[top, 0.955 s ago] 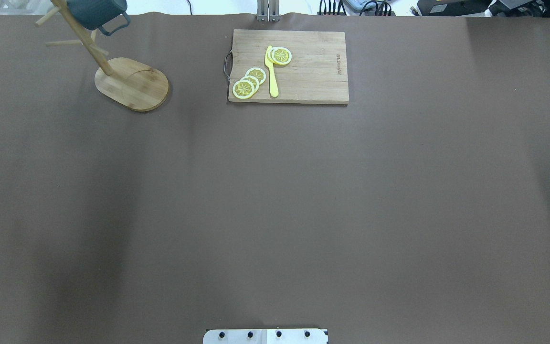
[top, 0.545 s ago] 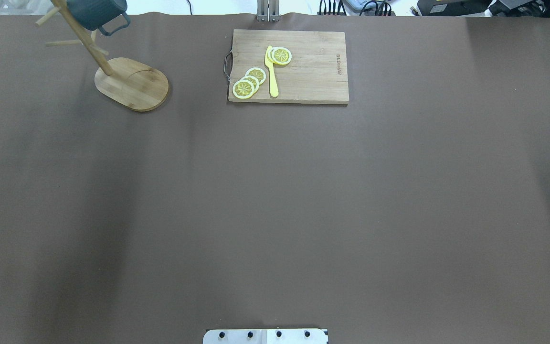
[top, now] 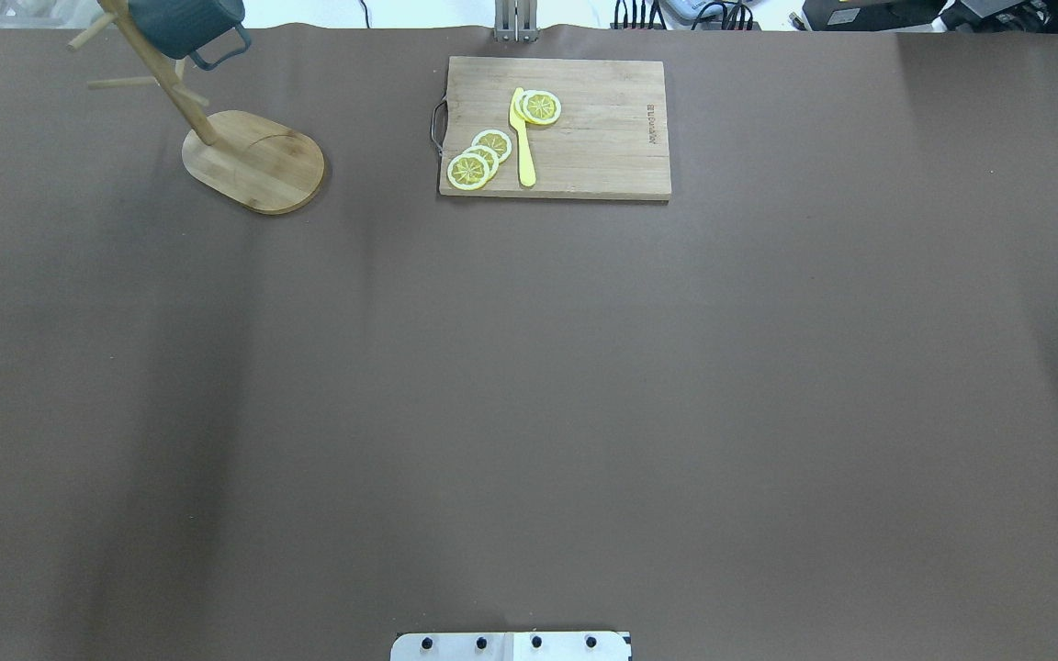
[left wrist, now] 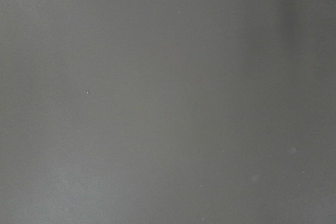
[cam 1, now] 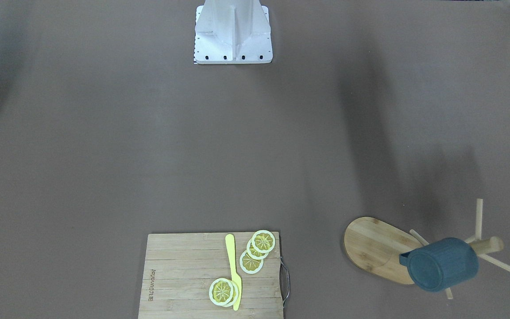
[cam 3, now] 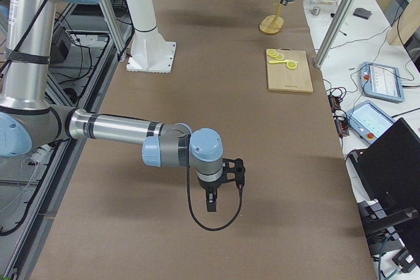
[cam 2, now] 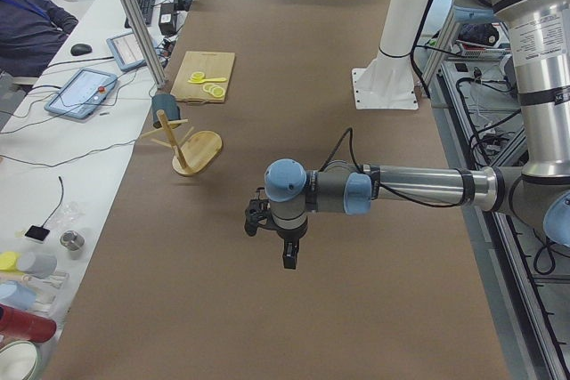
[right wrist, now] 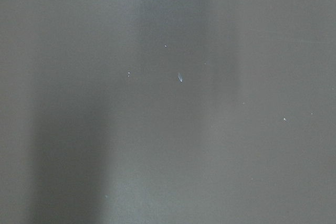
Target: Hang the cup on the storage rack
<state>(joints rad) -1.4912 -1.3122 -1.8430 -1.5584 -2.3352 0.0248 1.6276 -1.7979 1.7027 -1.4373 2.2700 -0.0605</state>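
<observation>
Cup [cam 1: 441, 264] on storage rack [cam 1: 374, 246], far from left gripper [cam 2: 290, 258]

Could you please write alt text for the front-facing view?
A blue cup hangs on the rack at lower right of a table. A cutting board with lemon slices and a knife lies bottom centre. The robot's base stands top centre.

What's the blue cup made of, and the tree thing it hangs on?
The cup looks like matte ceramic or enamel, hard to tell: even slate-blue, no shine. The rack looks like unpainted bamboo or light wood: pale tan with grain stripes on its base.
</observation>
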